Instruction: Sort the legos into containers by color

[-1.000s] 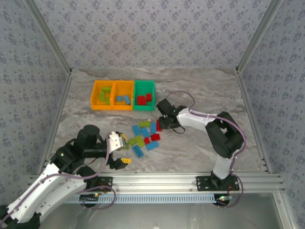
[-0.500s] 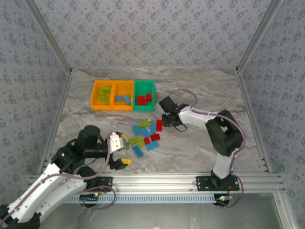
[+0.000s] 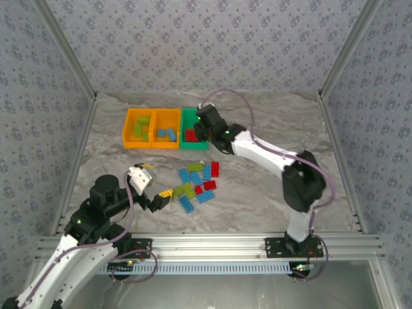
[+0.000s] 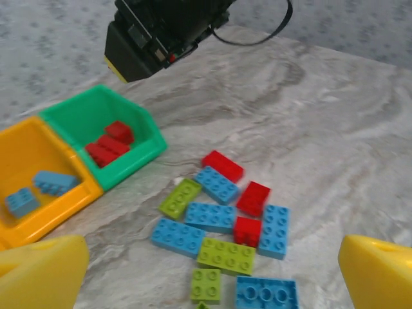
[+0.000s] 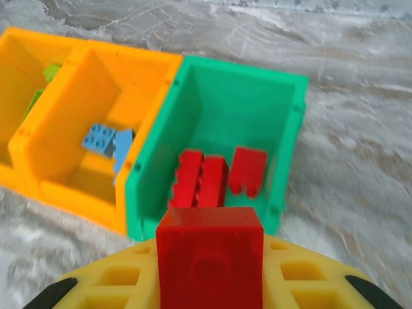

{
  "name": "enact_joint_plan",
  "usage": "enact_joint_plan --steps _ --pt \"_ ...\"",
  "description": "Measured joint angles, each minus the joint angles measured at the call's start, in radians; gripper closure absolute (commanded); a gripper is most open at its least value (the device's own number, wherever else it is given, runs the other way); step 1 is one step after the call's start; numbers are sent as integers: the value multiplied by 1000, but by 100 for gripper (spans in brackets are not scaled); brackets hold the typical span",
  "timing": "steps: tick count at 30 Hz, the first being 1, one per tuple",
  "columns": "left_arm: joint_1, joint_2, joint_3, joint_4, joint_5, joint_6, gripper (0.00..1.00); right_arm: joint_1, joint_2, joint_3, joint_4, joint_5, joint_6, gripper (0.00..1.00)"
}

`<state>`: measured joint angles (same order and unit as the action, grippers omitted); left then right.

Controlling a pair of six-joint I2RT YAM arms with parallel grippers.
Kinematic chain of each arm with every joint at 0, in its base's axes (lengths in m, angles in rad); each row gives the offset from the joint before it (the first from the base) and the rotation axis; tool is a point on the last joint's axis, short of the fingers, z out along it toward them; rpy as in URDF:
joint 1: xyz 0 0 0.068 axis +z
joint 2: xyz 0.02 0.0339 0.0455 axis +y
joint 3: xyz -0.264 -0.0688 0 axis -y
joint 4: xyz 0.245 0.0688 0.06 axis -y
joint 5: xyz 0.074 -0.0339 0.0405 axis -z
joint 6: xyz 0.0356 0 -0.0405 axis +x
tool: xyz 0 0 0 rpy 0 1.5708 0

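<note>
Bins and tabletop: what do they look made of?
The green bin and orange bins: moulded plastic, it seems; smooth, faintly glossy, even-coloured walls. The tabletop: grey marble-look veining, matt; stone or printed laminate, cannot tell.

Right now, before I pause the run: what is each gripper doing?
Left gripper: open, holding nothing.
Right gripper: closed on a red lego, above the green container.
</note>
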<state>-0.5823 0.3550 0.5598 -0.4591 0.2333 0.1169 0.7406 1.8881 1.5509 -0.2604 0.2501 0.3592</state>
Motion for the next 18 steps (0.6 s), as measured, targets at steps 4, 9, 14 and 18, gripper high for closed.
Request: enact_joint_plan --steps 4,9,14,18 --pt "0 0 0 8 -120 -61 1 -29 204 213 -14 1 -29 67" --pt "9 27 1 8 -249 -132 1 -56 357 390 -82 -3 -60 46" --pt "42 112 20 4 -306 -185 2 -60 373 481 -172 -3 -97 45" --pt "76 154 40 -4 -314 -214 4 -53 292 450 -233 -18 -106 44"
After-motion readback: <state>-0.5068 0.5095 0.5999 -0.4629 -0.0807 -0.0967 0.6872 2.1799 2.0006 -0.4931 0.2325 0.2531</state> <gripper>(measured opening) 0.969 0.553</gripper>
